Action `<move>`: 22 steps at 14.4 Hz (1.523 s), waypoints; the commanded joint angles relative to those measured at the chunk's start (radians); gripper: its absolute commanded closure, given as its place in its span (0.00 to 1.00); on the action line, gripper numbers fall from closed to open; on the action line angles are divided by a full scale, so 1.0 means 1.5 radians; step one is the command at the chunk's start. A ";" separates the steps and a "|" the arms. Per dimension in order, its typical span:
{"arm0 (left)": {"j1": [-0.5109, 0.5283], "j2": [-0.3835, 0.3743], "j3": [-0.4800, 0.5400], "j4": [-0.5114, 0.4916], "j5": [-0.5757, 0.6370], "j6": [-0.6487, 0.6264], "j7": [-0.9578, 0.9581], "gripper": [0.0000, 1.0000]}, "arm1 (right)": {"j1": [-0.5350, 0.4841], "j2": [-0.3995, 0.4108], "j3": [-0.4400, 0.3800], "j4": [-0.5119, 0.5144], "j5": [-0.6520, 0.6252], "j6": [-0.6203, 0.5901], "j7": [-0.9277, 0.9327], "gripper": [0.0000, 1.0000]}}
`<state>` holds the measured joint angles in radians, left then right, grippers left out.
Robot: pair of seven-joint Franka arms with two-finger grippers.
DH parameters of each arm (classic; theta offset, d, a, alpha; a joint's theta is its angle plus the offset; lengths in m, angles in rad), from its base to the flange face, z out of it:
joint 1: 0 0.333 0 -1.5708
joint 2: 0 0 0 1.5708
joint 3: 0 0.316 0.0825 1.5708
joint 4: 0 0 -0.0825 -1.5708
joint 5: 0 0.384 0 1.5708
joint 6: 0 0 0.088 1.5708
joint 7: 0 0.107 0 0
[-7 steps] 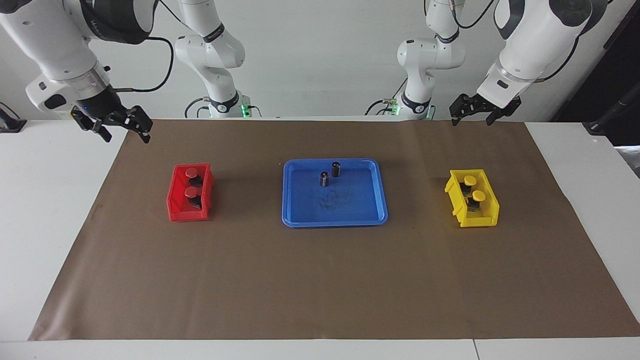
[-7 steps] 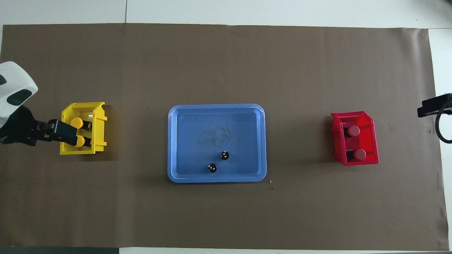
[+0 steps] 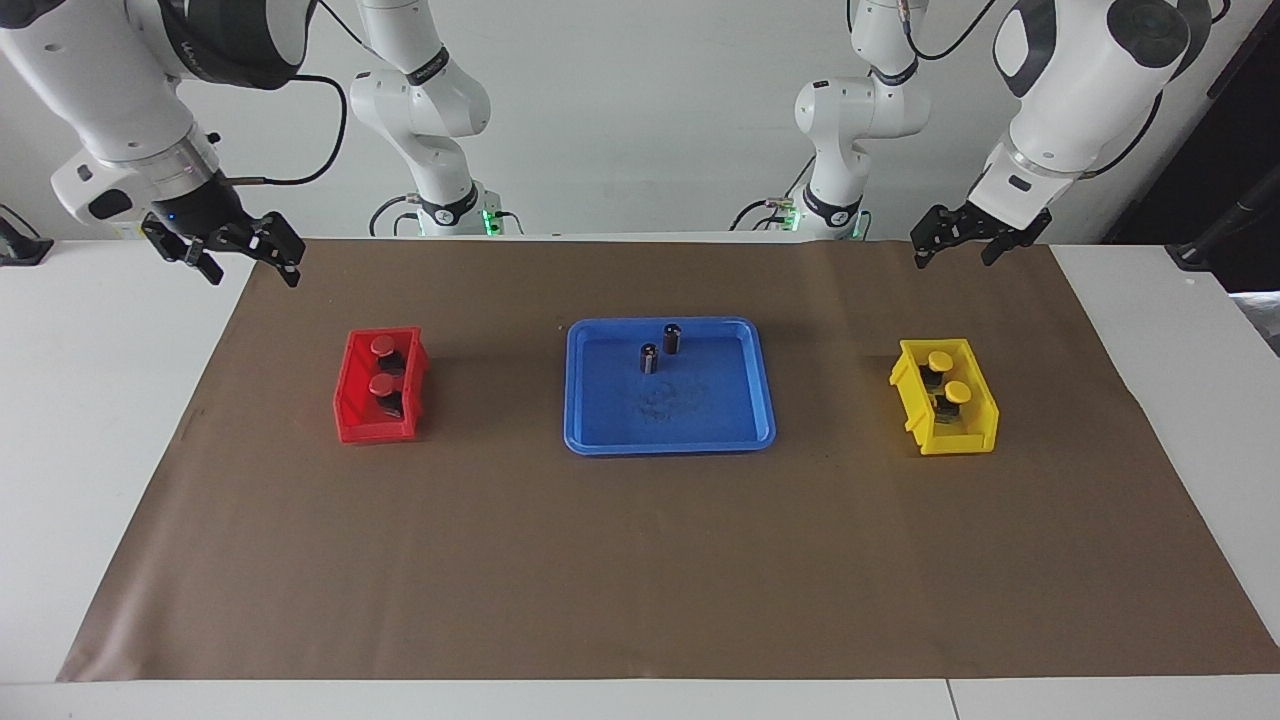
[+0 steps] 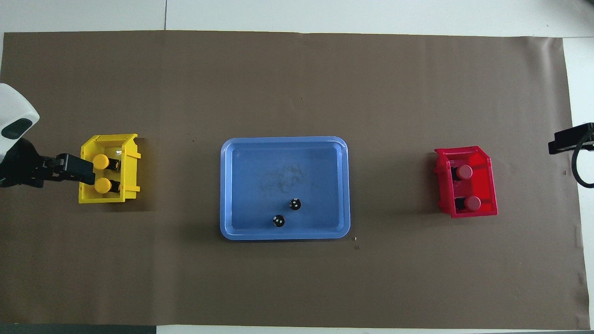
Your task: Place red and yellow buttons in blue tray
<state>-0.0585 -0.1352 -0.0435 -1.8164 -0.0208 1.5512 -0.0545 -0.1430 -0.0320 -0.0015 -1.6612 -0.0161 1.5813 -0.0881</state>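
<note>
My left gripper (image 3: 962, 240) hangs in the air with its jaws spread and empty, over the brown paper (image 3: 640, 560) at the left arm's end of the table, near the yellow bin (image 3: 945, 432). My right gripper (image 3: 225, 250) hangs over the paper's edge at the right arm's end, jaws spread too, holding nothing.

The two yellow buttons (image 3: 948, 376) sit inside the yellow bin, one nearer to me than the other. The two red buttons (image 3: 382, 365) sit the same way inside the red bin (image 3: 372, 428), toward the right arm's end of the table.

The blue tray (image 3: 668, 441) lies between the two bins, well apart from each. Two dark cylinders (image 3: 661, 348) stand upright in its half nearer to me, close together but not touching.
</note>
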 commanded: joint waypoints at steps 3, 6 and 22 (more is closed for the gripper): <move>0.011 -0.027 -0.002 -0.031 0.011 0.018 0.026 0.00 | -0.006 -0.015 0.003 -0.015 -0.006 -0.003 0.009 0.00; 0.013 -0.042 -0.001 -0.060 0.011 0.031 0.034 0.00 | 0.002 -0.018 0.006 -0.023 0.000 0.006 0.006 0.00; 0.049 -0.095 -0.005 -0.152 0.012 0.063 0.074 0.00 | 0.061 0.021 0.010 -0.368 0.019 0.441 -0.022 0.24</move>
<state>0.0032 -0.2624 -0.0429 -2.0209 -0.0204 1.6008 0.0542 -0.0498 0.0015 0.0113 -2.1583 -0.0050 2.1713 -0.0948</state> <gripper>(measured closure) 0.000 0.211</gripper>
